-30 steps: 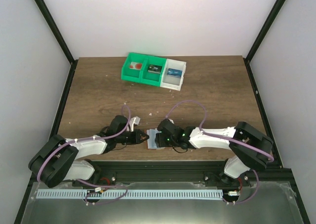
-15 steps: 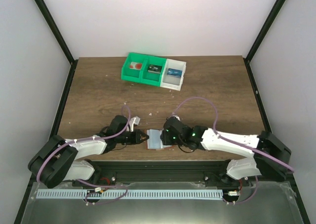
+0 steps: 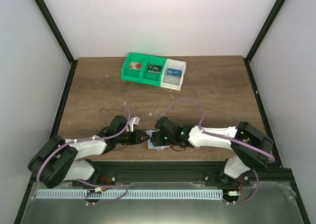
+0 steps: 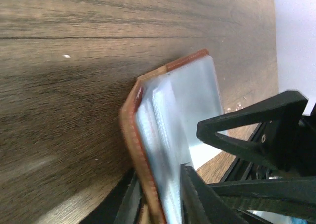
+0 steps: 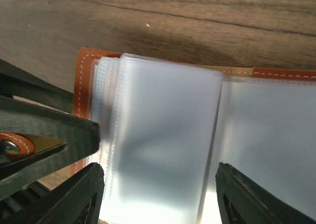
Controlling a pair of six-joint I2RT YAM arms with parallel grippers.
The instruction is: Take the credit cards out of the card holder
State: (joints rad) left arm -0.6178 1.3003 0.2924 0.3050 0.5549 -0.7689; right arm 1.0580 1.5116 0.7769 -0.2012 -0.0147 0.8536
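left gripper [image 4: 162,190]: opening around the leather edge of the card holder [image 4: 173,110]. pretty sure it was there as an anchor, so the thing couldn't slide while the other arm worked.
card holder: lying open on the table [image 4: 59,61] near the front edge, between the two arms. the side at the left gripper is lifted a bit, so the clear sleeves [image 5: 168,135] fan up instead of lying flat.
right gripper [image 5: 160,184]: fingers spread wide, one each side of the top sleeve page, with nothing in them. can't tell if they're touching the plastic or just hanging over it.
why that pose: my guess is it's lined up to flip a page or fish into a pocket, and the wide spread gives it room to come down over the sleeve.
credit cards: honestly can't see any. the sleeves facing the right wrist cam look frosted and blank, so any cards must be deeper in the stack.
bin [image 3: 132,78]: green and white, way at the back of the table, well apart from all this.
progress: looks early to me, no card is out yet.
risk: thin floppy sleeves, so a pinch could easily grab plastic rather than a card.
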